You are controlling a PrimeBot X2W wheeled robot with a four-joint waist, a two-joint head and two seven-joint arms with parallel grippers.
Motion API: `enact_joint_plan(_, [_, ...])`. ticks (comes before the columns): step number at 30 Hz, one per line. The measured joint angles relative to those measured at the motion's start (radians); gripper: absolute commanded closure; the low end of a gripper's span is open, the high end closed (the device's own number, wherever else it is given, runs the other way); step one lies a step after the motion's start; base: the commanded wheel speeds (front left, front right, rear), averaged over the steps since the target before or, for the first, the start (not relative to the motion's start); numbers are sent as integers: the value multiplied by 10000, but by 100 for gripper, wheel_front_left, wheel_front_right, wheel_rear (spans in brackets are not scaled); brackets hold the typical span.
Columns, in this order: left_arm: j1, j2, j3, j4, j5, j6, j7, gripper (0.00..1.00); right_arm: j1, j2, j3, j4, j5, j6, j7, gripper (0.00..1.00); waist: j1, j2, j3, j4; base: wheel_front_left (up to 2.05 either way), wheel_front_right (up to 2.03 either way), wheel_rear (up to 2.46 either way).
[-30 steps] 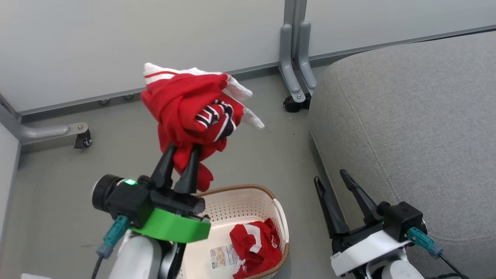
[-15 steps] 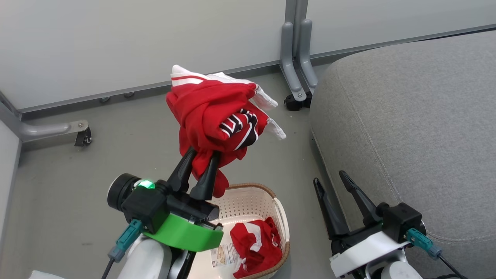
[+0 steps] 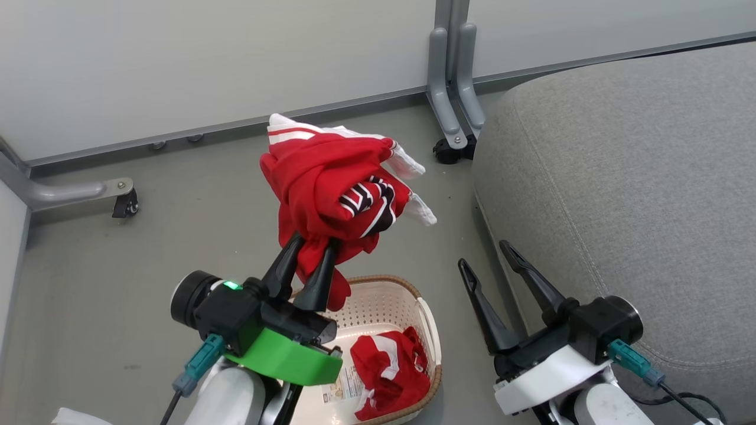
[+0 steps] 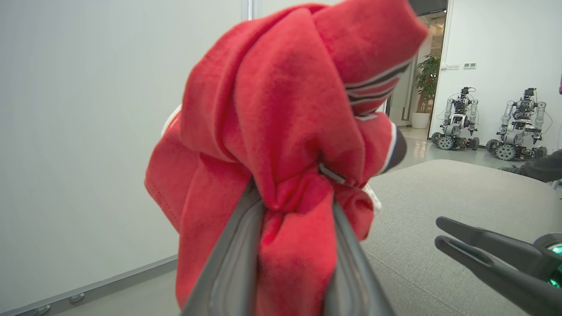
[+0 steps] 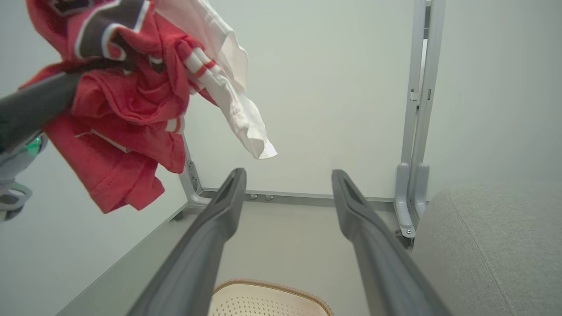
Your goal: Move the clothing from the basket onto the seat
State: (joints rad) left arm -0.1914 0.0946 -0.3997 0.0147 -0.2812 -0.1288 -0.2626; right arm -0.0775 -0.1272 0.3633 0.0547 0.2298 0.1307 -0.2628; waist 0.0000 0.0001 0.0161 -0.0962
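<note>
The left gripper (image 3: 312,251) holds a bunched red garment (image 3: 331,189) aloft over the floor (image 3: 195,236), its fingers pinched tight on one fold, short of the grey seat (image 3: 620,177). A second garment (image 3: 390,378) lies in the basket (image 3: 378,304) below. The right gripper (image 3: 484,254), spread wide and empty, stands between load and seat. With so little cloth in the pinch, the garment could slip to the floor, or its loose white end (image 3: 420,208) could snag that gripper in crossing.

Open floor (image 3: 207,236) beyond basket (image 3: 378,307); partition leg (image 3: 449,88) beside seat (image 3: 620,177).
</note>
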Motion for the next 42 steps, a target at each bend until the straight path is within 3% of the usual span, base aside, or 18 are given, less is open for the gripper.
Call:
enact_joint_plan(9, [-36, 59, -232, 127, -88, -2, 0, 100, -909, -759, 1198, -211, -518, 0, 0, 0, 0, 0, 54, 23, 0, 0, 0])
enact_joint_plan(17, [-198, 111, -520, 245, -173, -2, 0, 100, -2348, -1446, 2326, 355, -1022, 0, 2, 0, 0, 0, 121, 129, 0, 0, 0])
enact_joint_plan(30, [-341, 186, -922, 495, -311, -2, 0, 100, -3990, -1707, 3346, 1595, -1588, 2, 0, 0, 0, 0, 202, 505, 0, 0, 0])
enact_joint_plan(42, [-545, 316, -1772, 759, -652, 0, -15, 100, -4728, -1386, 3724, 2596, -2265, 2, 0, 0, 1, 0, 322, 696, 0, 0, 0])
